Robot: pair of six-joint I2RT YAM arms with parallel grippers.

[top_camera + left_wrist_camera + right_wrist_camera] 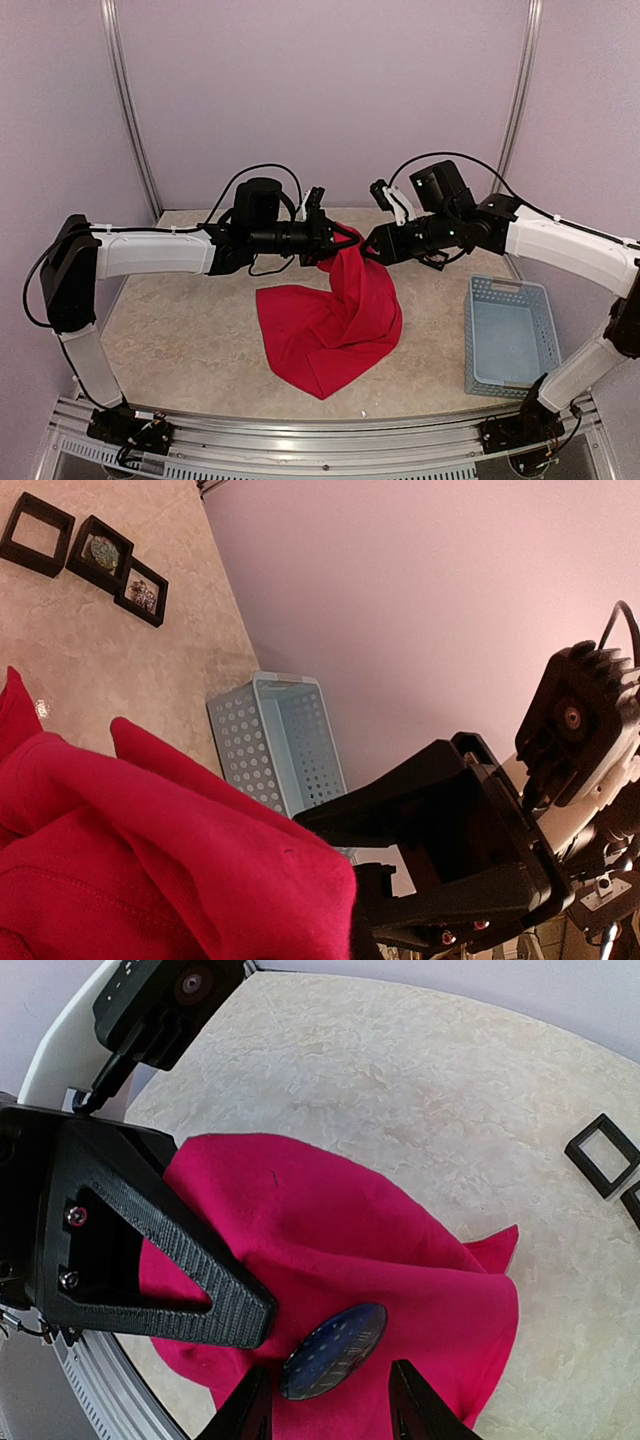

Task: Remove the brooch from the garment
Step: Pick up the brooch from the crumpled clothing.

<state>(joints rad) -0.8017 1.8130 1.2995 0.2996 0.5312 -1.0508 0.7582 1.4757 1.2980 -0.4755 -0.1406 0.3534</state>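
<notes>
- Your left gripper [343, 240] is clenched on the top fold of the red garment [330, 320]. In the left wrist view the cloth covers its fingertips.
- The garment hangs from that grip near the middle of the table [180, 340]. Its lower part lies crumpled on the surface, toward 6 o'clock.
- The brooch [338, 1345], a dark blue oval, sits on the cloth at 6 o'clock in the right wrist view. From the top camera you cannot see it.
- Your right gripper [330, 1370] is released. Its two fingers [247, 1410] stand apart on either side of the brooch and are cut off by the lower edge. I cannot tell whether a finger touches the brooch rim.
- The pale blue basket [508, 335] stands at 4 o'clock, well apart from the garment.
- Three small black frames [90, 552] lie on the table at 11 o'clock in the left wrist view. One is empty, the middle one holds a blue-green stone, and the third holds small pieces.
</notes>
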